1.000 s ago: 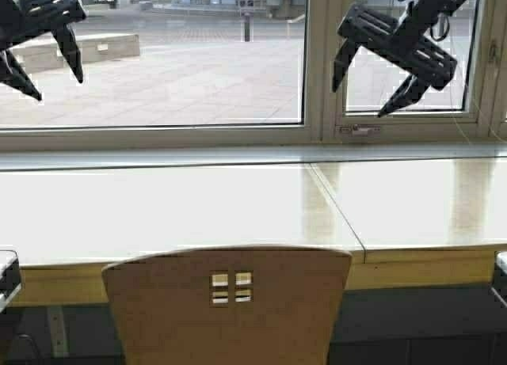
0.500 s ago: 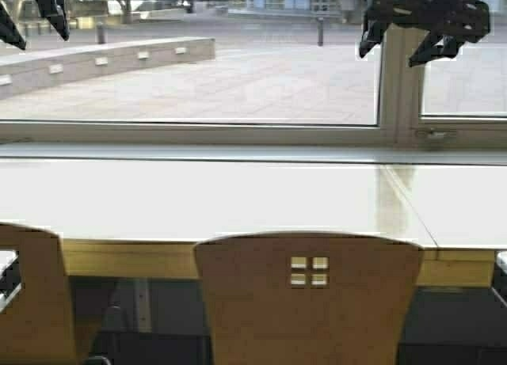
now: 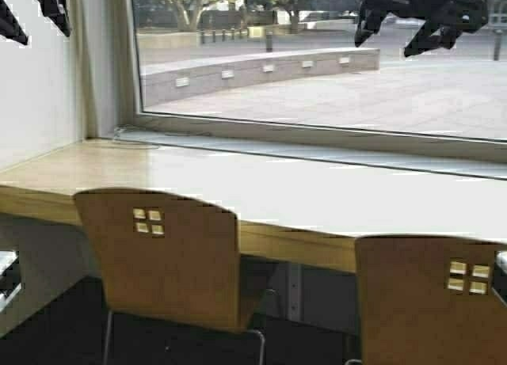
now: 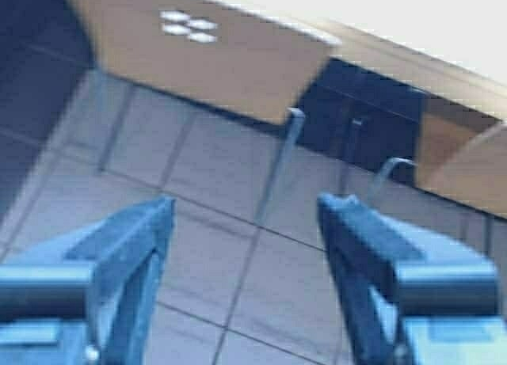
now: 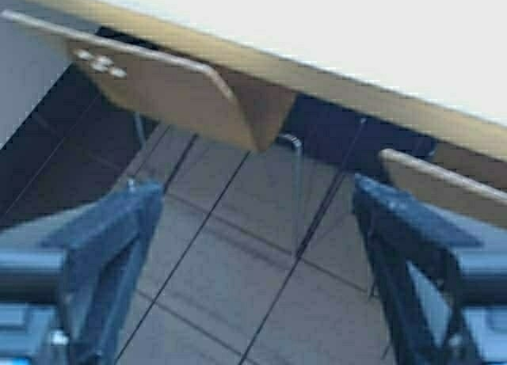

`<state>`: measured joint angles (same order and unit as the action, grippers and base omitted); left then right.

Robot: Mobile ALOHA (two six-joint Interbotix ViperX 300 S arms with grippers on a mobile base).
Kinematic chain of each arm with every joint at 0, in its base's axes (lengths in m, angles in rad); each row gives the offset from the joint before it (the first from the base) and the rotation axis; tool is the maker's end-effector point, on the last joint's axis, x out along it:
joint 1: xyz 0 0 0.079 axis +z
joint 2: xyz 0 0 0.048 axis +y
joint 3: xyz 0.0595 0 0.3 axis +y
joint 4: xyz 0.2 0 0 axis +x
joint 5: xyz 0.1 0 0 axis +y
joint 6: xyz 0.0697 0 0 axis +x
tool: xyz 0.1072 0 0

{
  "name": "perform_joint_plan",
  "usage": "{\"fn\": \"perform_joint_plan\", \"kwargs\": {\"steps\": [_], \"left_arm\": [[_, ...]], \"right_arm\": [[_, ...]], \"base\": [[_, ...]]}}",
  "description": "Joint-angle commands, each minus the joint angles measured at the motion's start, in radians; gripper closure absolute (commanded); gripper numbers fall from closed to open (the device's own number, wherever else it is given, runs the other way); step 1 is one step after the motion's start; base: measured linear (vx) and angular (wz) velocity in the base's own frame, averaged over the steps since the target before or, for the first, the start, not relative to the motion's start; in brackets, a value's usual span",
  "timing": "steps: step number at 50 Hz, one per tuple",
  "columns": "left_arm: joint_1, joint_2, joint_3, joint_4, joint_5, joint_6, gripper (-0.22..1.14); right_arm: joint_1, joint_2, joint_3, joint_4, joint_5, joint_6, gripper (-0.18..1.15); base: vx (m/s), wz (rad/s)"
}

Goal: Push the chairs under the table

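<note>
1. The place looked like a public study or café-style seating area, such as in a campus or office building.
2. A long counter-like table (image 3: 317, 195) ran along a wide window (image 3: 333, 72), with matching plywood chairs (image 3: 162, 258) lined up at it.
3. Outside lay a paved plaza (image 3: 412, 96) with a low curved wall (image 3: 253, 70), bollards and trees.
4. The floor (image 4: 214, 222) was dark tile.

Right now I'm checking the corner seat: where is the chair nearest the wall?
In the high view the left chair stands on the robot's left, backrest against the table edge near the white wall, apart from the right chair.
</note>
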<state>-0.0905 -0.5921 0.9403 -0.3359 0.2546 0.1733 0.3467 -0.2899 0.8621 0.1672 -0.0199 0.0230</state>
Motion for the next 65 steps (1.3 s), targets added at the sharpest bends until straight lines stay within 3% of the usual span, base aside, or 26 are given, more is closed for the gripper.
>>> {"fn": "perform_joint_plan", "kwargs": {"steps": [1, 65], "left_arm": [[-0.002, -0.005, -0.009, 0.002, -0.015, -0.006, 0.02], [-0.031, 0.038, -0.009, -0.011, -0.04, -0.029, 0.02]], "right_arm": [[0.002, -0.006, -0.02, 0.0, 0.0, 0.002, -0.05], [0.023, 0.071, -0.098, -0.005, 0.02, 0.003, -0.05]], "base": [[-0.23, 0.52], [-0.32, 0.19]]}}
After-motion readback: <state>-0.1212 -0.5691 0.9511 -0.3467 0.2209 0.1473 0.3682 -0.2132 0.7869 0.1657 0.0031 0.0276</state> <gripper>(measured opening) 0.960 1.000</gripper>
